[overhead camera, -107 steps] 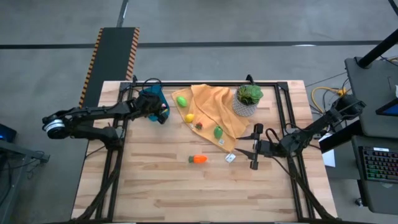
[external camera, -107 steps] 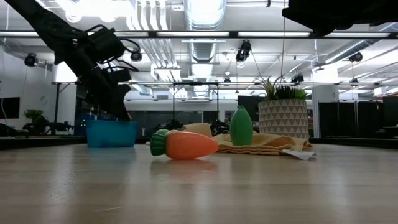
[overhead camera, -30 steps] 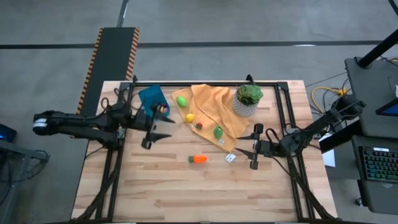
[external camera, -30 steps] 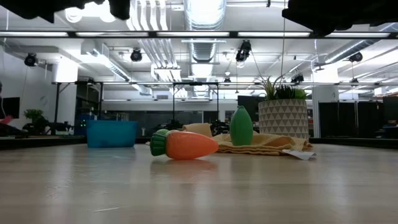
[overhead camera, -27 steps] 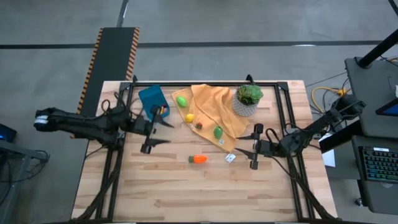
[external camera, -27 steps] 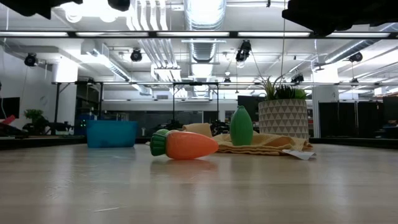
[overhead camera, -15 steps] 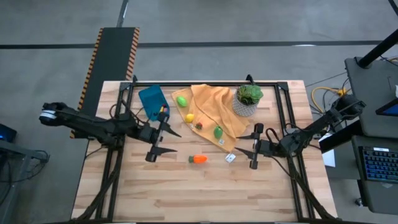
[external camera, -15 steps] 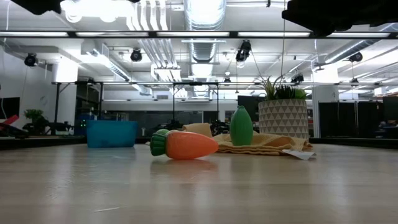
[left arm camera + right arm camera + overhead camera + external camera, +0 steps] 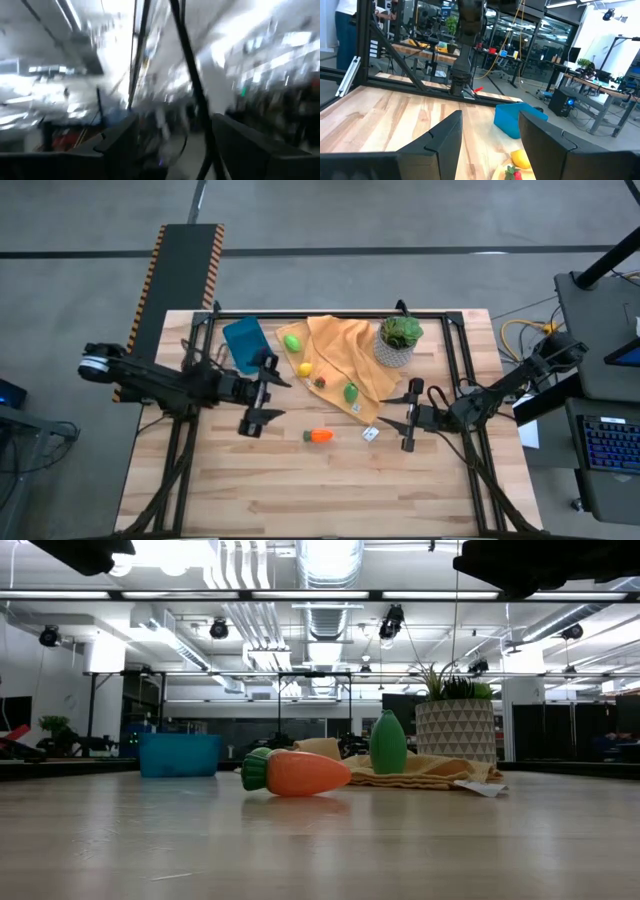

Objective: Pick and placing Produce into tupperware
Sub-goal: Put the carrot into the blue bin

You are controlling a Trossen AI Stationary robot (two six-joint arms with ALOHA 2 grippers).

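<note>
The blue tupperware (image 9: pixel 243 340) stands at the far left of the table. An orange toy carrot (image 9: pixel 318 436) lies on the bare wood in the middle. Two green pieces (image 9: pixel 292 342) (image 9: pixel 351 392), a yellow one (image 9: pixel 305 369) and a tiny reddish one (image 9: pixel 320 381) lie on or by the orange cloth (image 9: pixel 345 360). My left gripper (image 9: pixel 272 400) hovers open between the tupperware and the carrot and holds nothing. My right gripper (image 9: pixel 398 418) waits open right of the carrot, and nothing sits between its fingers (image 9: pixel 445 142).
A leafy plant in a pale patterned pot (image 9: pixel 399 340) stands at the far right of the cloth. A small white tag (image 9: pixel 370 434) lies beside the cloth's near corner. Black frame rails run along the table's left, right and far sides. Bare wood fills the near half.
My left gripper has moved from beside the tupperware toward the table's right edge, closer to the carrot, and has opened. The produce and the tupperware have kept their places.
</note>
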